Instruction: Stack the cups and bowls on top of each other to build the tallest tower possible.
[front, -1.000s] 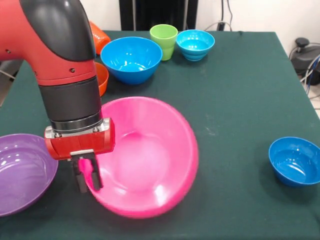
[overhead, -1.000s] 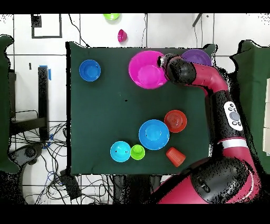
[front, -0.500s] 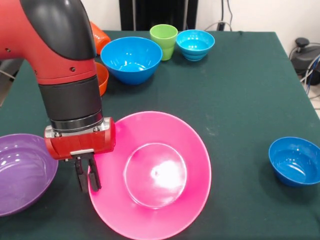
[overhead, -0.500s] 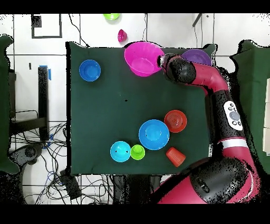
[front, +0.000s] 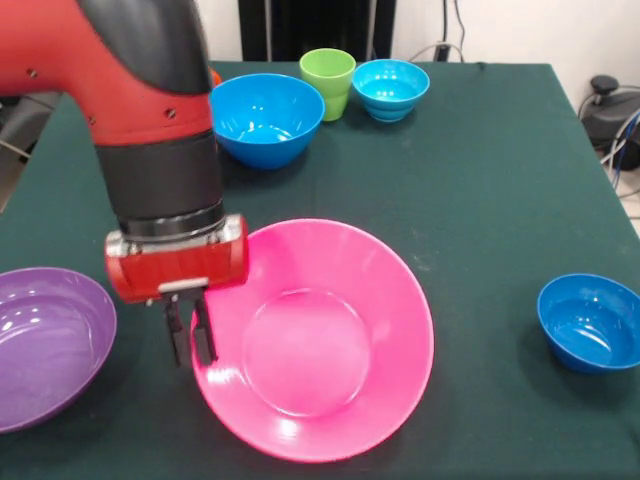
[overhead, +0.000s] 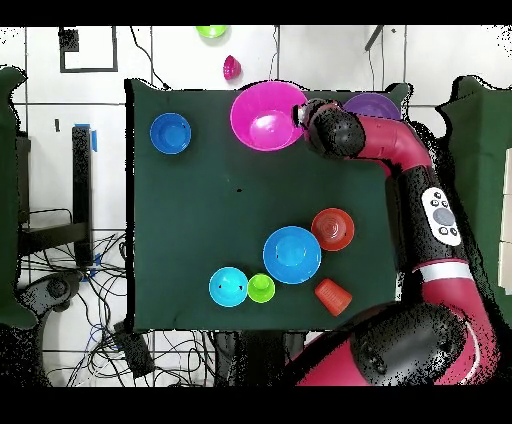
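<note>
Beside the tool (front: 190, 335), touching it, sits the pink bowl (front: 320, 345).

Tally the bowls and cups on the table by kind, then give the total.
Bowls: 6 — pink, purple, medium blue, cyan, dark blue, orange.
Cups: 2 — lime green, orange.
Total: 8.
</note>
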